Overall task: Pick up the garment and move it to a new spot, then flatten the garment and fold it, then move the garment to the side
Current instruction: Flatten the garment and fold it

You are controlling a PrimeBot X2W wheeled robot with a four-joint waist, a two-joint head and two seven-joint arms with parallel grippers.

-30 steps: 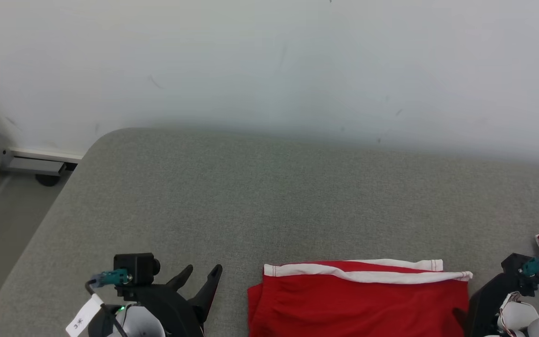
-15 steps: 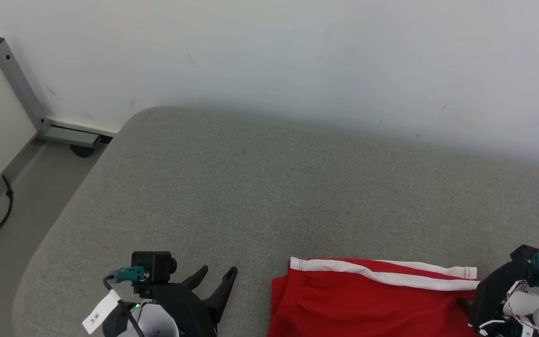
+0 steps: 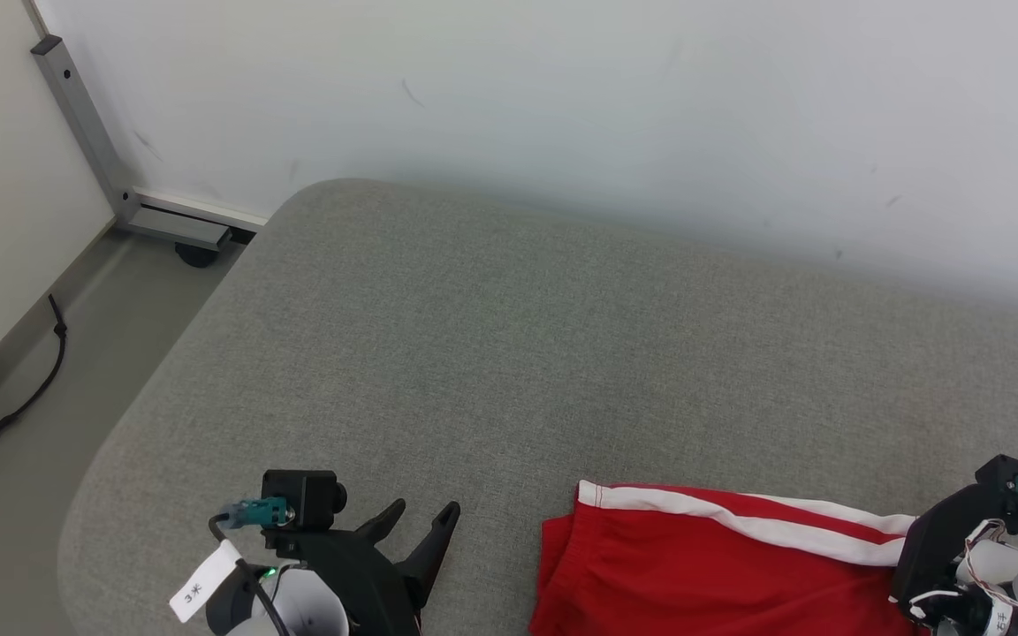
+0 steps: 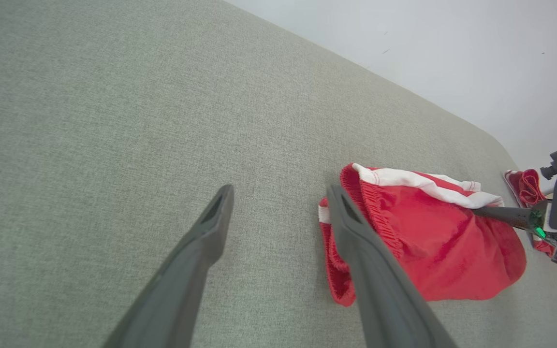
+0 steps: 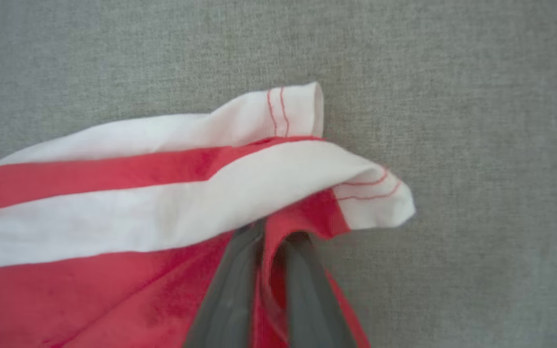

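Red garment in right claw, open grey upholstery leftward

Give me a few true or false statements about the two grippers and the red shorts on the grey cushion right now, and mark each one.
1. The right gripper is pinched shut on the red shorts. True.
2. The left gripper grips the shorts as well. False: it is open over the bare grey cushion, beside the shorts.
3. A white stripe runs along the shorts. True.
4. The shorts lie pressed against the wall. False: they are at the near side, with bare cushion between them and the wall.
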